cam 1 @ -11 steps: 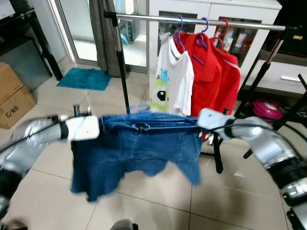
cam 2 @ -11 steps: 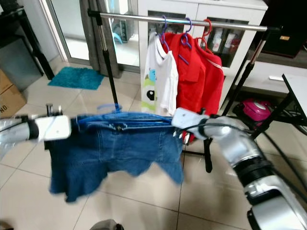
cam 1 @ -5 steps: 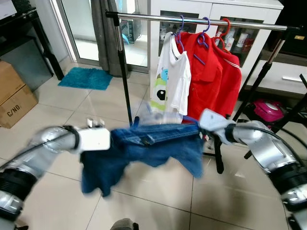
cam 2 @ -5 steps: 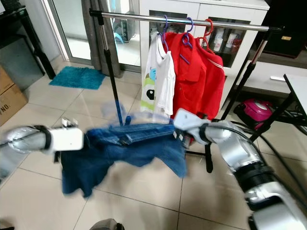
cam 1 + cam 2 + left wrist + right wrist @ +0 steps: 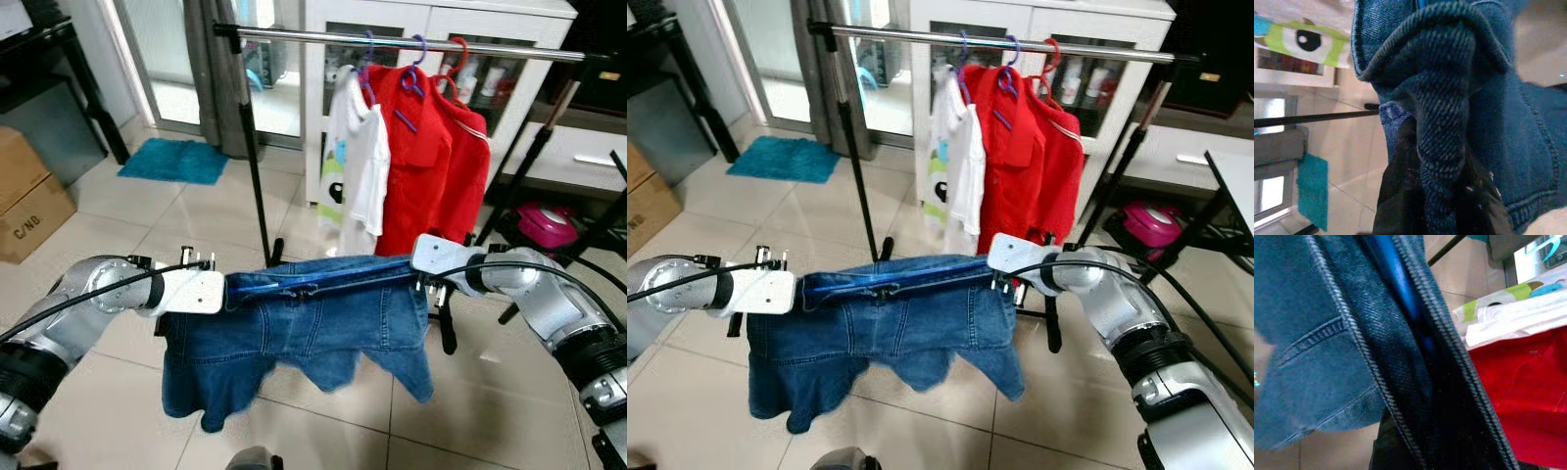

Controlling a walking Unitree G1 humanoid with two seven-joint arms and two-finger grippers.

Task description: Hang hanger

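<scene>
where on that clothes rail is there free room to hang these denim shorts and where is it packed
The rail is bare from its left upright pole across to the white shirt. Right of that, white shirt and two red shirts hang crowded together. The denim shorts hang low between left gripper and right gripper.
</scene>
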